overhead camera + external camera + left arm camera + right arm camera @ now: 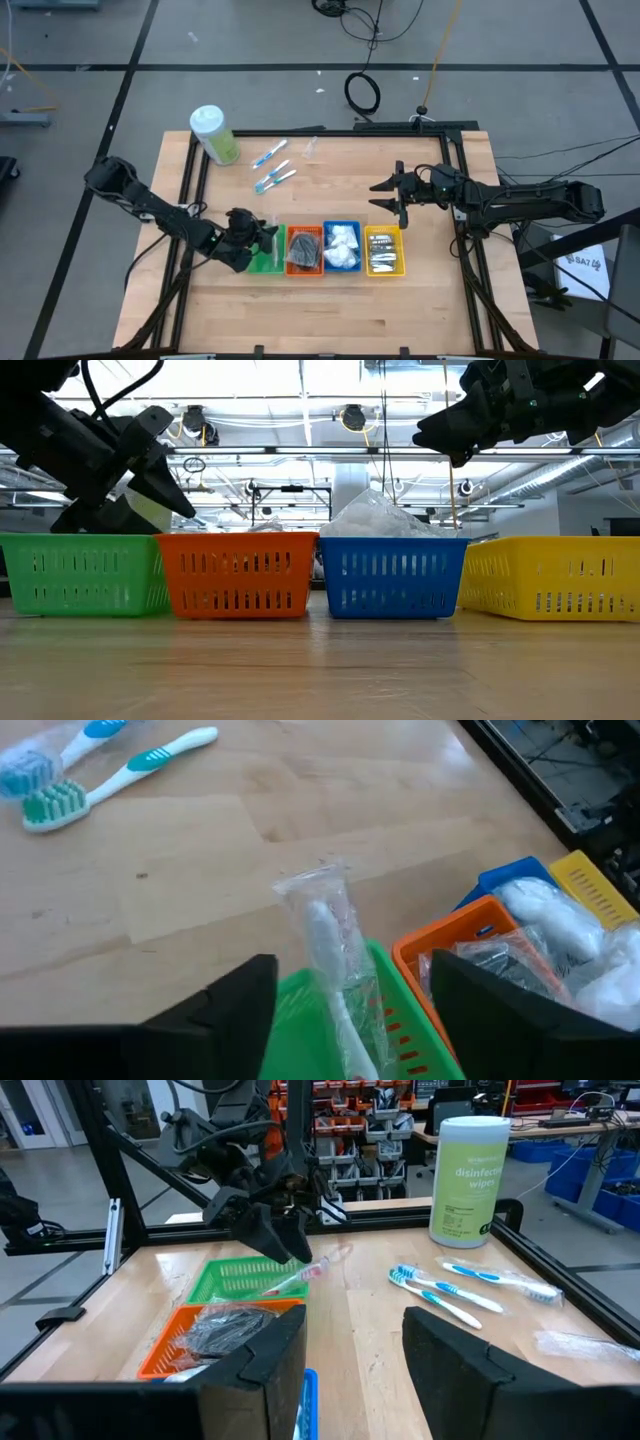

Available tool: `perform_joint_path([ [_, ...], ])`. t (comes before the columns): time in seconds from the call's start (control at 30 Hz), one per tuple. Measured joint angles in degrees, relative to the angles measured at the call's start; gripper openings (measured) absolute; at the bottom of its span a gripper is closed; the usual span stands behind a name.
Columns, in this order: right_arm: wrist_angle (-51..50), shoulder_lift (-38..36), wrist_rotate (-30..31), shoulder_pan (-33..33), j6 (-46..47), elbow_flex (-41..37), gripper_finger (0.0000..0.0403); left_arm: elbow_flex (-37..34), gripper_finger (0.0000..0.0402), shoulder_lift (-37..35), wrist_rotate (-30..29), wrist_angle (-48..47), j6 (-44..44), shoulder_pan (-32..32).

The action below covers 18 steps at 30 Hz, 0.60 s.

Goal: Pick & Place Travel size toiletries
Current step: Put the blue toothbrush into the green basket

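A toothbrush in a clear wrapper [327, 942] stands slanted in the green bin [392, 1010]. Its lower end is inside and its upper end sticks out over the bin's rim [322, 1267]. My left gripper [268, 236] hangs over that bin, open, one finger on each side of the wrapper and apart from it. Three blue-green-white toothbrushes [272, 168] and a clear packet [311, 148] lie on the far part of the table. My right gripper [396, 196] hovers open behind the yellow bin [384, 251], holding nothing.
Four bins stand in a row near the table's middle: green, orange [305, 250] with a dark pouch, blue [342, 246] with white packets, yellow with silver tubes. A pale-green wipes bottle [214, 134] stands at the far left. A black frame [455, 150] borders the table.
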Motion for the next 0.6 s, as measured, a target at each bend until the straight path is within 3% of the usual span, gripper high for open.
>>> perform_joint_path([
  [0.2, 0.0, 0.0, 0.0, 0.0, 0.0, 0.0, 0.0155, 0.0, 0.0308, -4.7, -0.6, 0.0, 6.2, 1.3],
  [0.43, 0.0, 0.0, 0.0, 0.0, 0.0, 0.0, 0.0155, 0.0, 0.0311, -15.2, -1.7, -0.4, 25.0, 9.3],
  [0.6, -0.3, 0.0, 0.0, 0.0, 0.0, 0.0, 0.0155, 0.1, 0.0293, -19.4, 7.0, -4.9, 40.4, 19.5],
])
